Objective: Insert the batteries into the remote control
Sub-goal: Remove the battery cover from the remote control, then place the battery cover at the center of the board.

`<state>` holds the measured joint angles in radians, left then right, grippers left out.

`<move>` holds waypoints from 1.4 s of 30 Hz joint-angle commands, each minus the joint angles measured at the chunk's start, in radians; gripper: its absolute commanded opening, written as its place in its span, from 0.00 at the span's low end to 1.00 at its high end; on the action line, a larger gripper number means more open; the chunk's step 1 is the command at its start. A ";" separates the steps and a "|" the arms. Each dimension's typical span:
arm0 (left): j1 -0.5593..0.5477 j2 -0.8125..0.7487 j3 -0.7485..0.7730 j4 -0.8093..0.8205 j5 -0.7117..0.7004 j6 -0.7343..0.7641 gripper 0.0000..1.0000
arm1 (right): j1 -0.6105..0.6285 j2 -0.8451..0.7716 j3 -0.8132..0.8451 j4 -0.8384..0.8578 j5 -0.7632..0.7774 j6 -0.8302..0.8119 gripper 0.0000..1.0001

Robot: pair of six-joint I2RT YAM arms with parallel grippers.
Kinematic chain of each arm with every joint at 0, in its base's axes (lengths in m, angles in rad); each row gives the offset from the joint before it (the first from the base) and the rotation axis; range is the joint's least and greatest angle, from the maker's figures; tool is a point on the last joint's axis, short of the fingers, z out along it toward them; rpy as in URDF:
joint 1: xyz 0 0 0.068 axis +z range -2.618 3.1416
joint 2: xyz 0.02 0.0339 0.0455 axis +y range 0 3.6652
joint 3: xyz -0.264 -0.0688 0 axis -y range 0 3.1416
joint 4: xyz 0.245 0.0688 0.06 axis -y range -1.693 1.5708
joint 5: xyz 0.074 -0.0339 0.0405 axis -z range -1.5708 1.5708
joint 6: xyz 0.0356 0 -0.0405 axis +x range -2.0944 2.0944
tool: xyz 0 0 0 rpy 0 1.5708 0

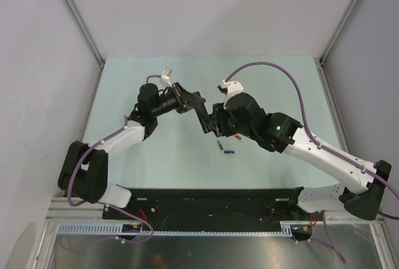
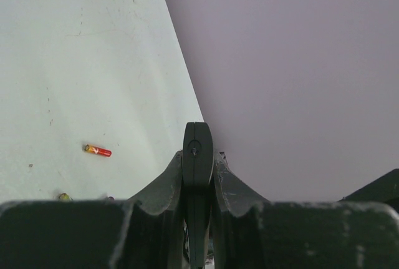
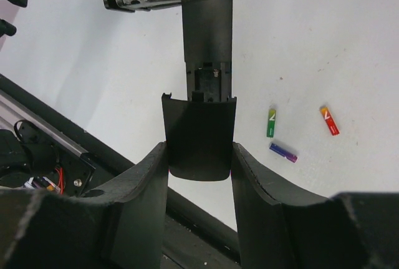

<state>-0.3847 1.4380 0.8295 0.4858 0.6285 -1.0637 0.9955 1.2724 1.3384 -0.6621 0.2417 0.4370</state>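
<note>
Remote control [image 3: 207, 32] is held off the table [image 3: 324, 25], clamped in the left gripper [image 2: 197, 156]. The right gripper [image 3: 199, 150] is closed on the battery cover [image 3: 198, 135] at the remote's end. Beside the remote lie the green battery [image 3: 271, 122], red battery [image 3: 329, 120] and blue-purple battery [image 3: 283, 151].

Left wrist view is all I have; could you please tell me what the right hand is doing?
Observer: The right hand clamps the battery cover, slid partly off the remote.
Operator: Thank you. Is any battery loaded?
Observer: None shows in the exposed part of the recess.
Operator: I make out only the red battery. Are there others?
Observer: Yes, a green battery and a purple battery lie near it on the table.
</note>
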 commanded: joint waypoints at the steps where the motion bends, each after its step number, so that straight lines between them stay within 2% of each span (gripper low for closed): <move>1: 0.004 -0.024 -0.007 0.020 -0.012 0.031 0.00 | -0.040 -0.008 -0.005 -0.010 0.042 0.023 0.00; 3: 0.007 -0.034 -0.013 0.020 -0.004 0.031 0.00 | -0.087 0.008 -0.022 -0.077 0.057 0.038 0.00; 4: 0.009 -0.053 -0.018 0.020 0.003 0.031 0.00 | -0.160 0.016 -0.047 -0.085 0.050 0.042 0.00; 7: 0.010 -0.086 -0.044 0.022 0.019 0.033 0.00 | -0.308 0.013 -0.160 -0.054 -0.010 0.046 0.00; 11: 0.009 -0.172 -0.098 0.031 0.034 0.034 0.00 | -0.417 0.047 -0.238 -0.018 -0.009 0.046 0.00; 17: 0.001 -0.261 -0.171 0.051 0.069 0.031 0.00 | -0.483 0.220 -0.254 0.015 -0.001 0.028 0.00; 27: -0.005 -0.396 -0.257 0.065 0.143 0.074 0.00 | -0.554 0.404 -0.252 0.068 -0.025 -0.006 0.00; 42: -0.005 -0.421 -0.286 0.065 0.161 0.096 0.00 | -0.601 0.496 -0.245 0.070 -0.028 -0.052 0.00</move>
<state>-0.3859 1.0424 0.5495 0.5129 0.7631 -0.9939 0.4030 1.7504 1.0798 -0.6014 0.1993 0.4049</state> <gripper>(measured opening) 0.209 0.447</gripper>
